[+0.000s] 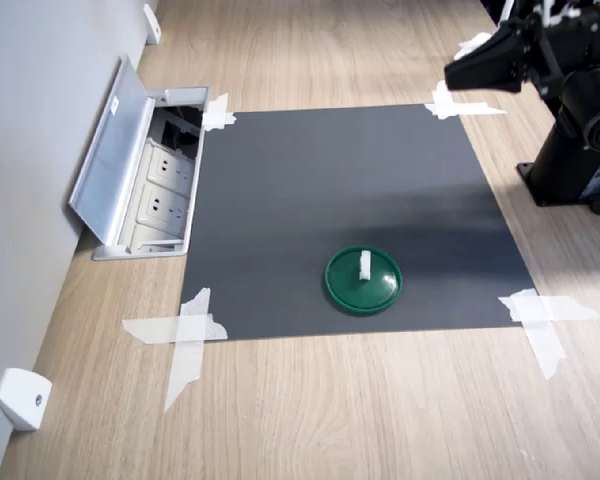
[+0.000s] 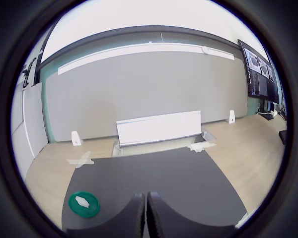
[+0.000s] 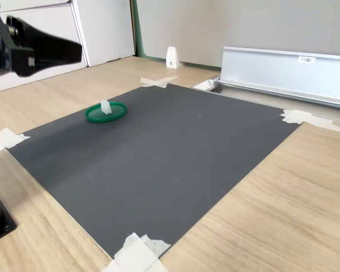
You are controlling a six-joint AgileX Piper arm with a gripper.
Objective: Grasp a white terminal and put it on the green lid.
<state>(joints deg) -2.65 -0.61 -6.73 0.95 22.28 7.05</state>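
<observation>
The white terminal (image 1: 364,264) stands on the round green lid (image 1: 364,281), which lies on the dark mat near its front edge in the first exterior view. Both exterior views and the wrist view show the pair: terminal (image 3: 105,107) on lid (image 3: 106,112), and terminal (image 2: 83,201) on lid (image 2: 84,204). My gripper (image 1: 453,76) hangs high above the mat's far right corner in the first exterior view, well away from the lid. Its black fingers (image 2: 137,216) are pressed together with nothing between them. The gripper (image 3: 76,52) reaches in from the second exterior view's left.
A dark grey mat (image 1: 350,200) is taped at its corners to the wooden table. An open floor socket box with a raised metal flap (image 1: 115,150) sits beside the mat. The arm's black base (image 1: 580,160) stands at the first exterior view's right. Small white wedges (image 1: 20,398) lie along the wall.
</observation>
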